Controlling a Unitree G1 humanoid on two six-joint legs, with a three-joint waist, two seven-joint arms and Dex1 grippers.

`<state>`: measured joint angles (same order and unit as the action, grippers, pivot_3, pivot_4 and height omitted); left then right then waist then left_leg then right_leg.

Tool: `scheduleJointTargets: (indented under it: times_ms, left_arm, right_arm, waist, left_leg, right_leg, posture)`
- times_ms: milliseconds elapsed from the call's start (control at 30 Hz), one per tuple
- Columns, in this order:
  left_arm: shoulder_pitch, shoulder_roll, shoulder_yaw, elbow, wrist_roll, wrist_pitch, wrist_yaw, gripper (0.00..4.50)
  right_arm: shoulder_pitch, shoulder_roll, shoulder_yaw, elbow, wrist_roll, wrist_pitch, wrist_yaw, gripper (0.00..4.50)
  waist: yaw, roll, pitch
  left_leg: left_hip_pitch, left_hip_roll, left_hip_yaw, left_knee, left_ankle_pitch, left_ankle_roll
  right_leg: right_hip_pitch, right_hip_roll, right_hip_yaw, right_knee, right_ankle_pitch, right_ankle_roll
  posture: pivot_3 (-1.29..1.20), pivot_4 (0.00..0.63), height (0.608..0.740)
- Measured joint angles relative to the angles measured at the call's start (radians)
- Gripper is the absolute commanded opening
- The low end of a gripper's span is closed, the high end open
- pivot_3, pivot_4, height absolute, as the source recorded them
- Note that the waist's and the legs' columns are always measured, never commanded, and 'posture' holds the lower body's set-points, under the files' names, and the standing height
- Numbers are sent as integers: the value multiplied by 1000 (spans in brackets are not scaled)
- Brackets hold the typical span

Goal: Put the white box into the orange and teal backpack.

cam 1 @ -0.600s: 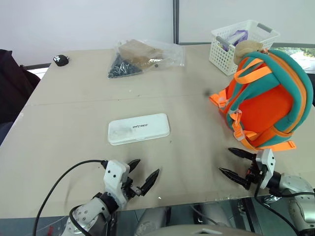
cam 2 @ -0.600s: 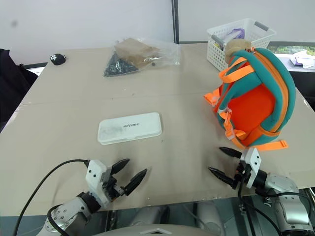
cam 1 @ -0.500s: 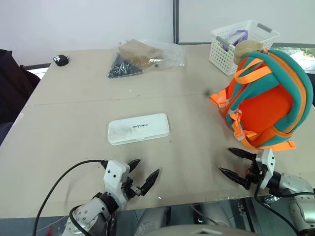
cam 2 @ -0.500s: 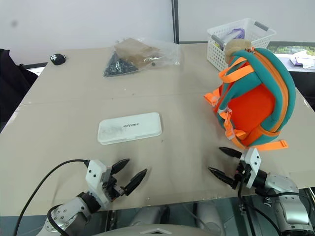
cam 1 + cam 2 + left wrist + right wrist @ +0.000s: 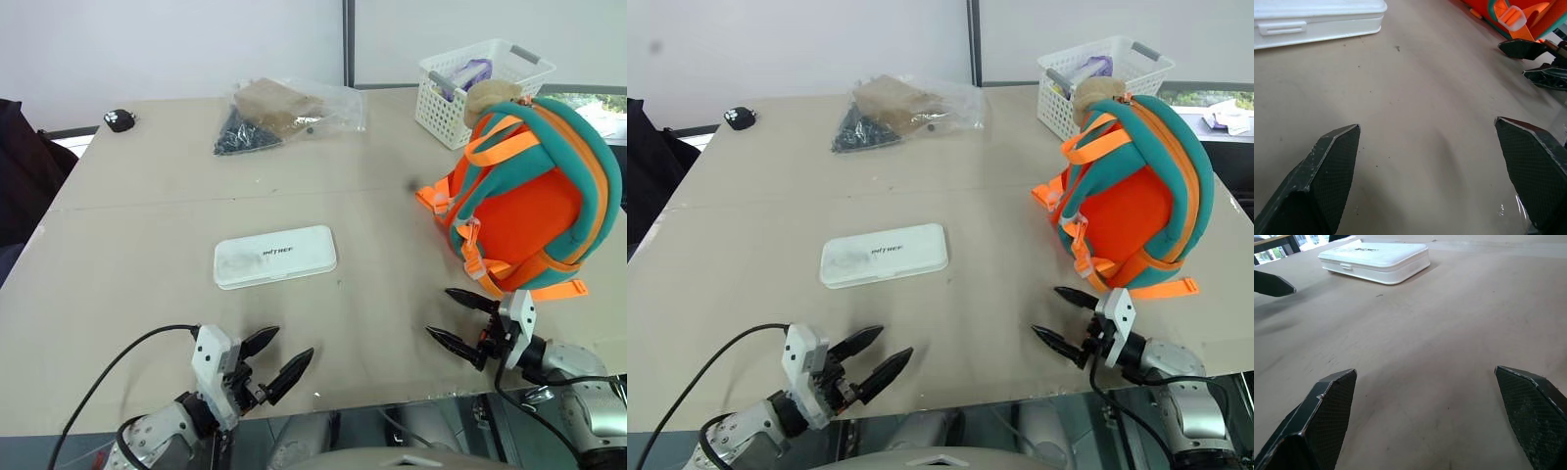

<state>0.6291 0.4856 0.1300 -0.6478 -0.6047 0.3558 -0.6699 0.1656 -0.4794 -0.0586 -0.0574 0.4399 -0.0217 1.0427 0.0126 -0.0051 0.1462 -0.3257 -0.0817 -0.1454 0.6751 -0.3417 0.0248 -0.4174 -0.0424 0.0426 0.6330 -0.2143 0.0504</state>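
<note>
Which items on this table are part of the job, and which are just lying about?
Job:
- white box, flat on the table, untouched
- backpack, standing near the table's right edge
- left gripper and right gripper, both open and empty

Lying about:
- clear bag with dark and tan contents
- white basket behind the backpack
- small black object at the far left corner

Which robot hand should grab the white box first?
Probably the left gripper: open, on the white box's side of the table. The right gripper sits by the backpack.
</note>
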Motion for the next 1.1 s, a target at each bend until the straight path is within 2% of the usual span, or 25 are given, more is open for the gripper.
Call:
scheduleJointTargets:
  times_ms: [167,267,367,467,500,567,600,633,733,833,867,933,967,1100]
  left_arm:
    - [-29,12,78,48,-22,-37,-56,4500]
    - [-48,65,205,139,-123,-26,-142,4500]
    - [-69,170,362,257,-280,72,-244,4500]
    - [-124,347,464,446,-426,269,-367,4500]
    - [-156,385,481,500,-444,313,-390,4500]
    - [-341,487,428,711,-427,395,-454,4500]
    - [-513,552,354,887,-379,432,-507,4500]
    - [-598,580,311,961,-349,444,-543,4500]
    - [-807,611,159,1161,-239,472,-673,4500]
    - [-1025,589,-8,1380,-90,499,-752,4500]
    - [-1041,587,-21,1394,-78,503,-756,4500]
    - [-1102,579,-75,1450,-21,504,-795,4500]
    - [-1177,562,-129,1517,47,501,-828,4500]
    - [-1297,520,-175,1624,145,506,-840,4500]
  right_arm:
    - [-34,23,18,9,0,2,-9,4469]
    - [-60,34,34,7,-2,11,-23,4469]
    - [-99,42,55,-8,-13,21,-45,4469]
    - [-188,70,88,-8,-45,37,-85,4469]
    - [-216,82,98,-8,-54,41,-98,4469]
    - [-300,118,134,33,-116,44,-149,4469]
    - [-379,146,176,82,-177,40,-192,4469]
    - [-417,159,201,98,-213,33,-214,4469]
    - [-475,171,232,159,-305,4,-275,3646]
    - [-530,187,244,238,-411,-9,-388,2027]
    - [-537,190,246,241,-422,-9,-400,1444]
    - [-544,194,250,248,-453,-15,-431,480]
    - [-548,205,265,270,-488,-24,-459,142]
    - [-562,247,306,290,-534,-31,-491,62]
  waist:
    - [0,1,1]
    - [-1,2,1]
    - [-2,2,1]
    - [-8,3,3]
    - [-9,3,4]
    - [-4,4,5]
    - [-1,3,5]
    - [-5,2,6]
    - [-20,-2,4]
    - [-49,-6,2]
    - [-55,-6,2]
    - [-70,-7,2]
    - [-84,-7,2]
    - [-80,-6,1]
  left_leg:
    - [0,0,0,0,0,0]
    - [0,0,0,-1,0,0]
    - [0,0,0,-1,0,0]
    - [1,0,0,-1,0,0]
    - [1,0,0,-1,0,0]
    - [2,-1,-2,-1,1,-1]
    - [1,-2,-3,-1,2,-4]
    - [1,-2,-2,-3,3,-4]
    - [-1,-3,0,-6,3,-4]
    - [-5,-6,2,-7,3,-5]
    - [-6,-6,2,-7,3,-5]
    - [-6,-6,2,-7,3,-5]
    - [-6,-7,2,-8,3,-5]
    - [-5,-9,1,-6,3,-5]
  right_leg:
    - [0,0,0,0,0,0]
    - [-1,1,0,0,0,0]
    - [-2,1,0,0,0,0]
    - [-2,7,-1,1,0,0]
    - [-2,6,-1,1,0,0]
    - [-3,7,-3,3,0,-1]
    - [-4,7,-4,4,0,-1]
    - [-6,8,-3,5,1,-3]
    - [-12,5,-6,5,2,-3]
    - [-22,-2,-22,9,2,-7]
    - [-23,-4,-23,9,2,-8]
    - [-26,-8,-24,9,4,-10]
    - [-28,-9,-24,10,4,-10]
    - [-28,-9,-23,16,5,-12]
  posture:
    - [0,150,740]
    - [0,150,740]
    - [0,150,740]
    - [0,150,740]
    - [0,150,740]
    - [0,150,740]
    - [0,150,740]
    - [0,150,740]
    - [0,150,740]
    - [0,150,740]
    - [0,150,740]
    - [0,150,740]
    - [0,150,740]
    - [0,150,740]
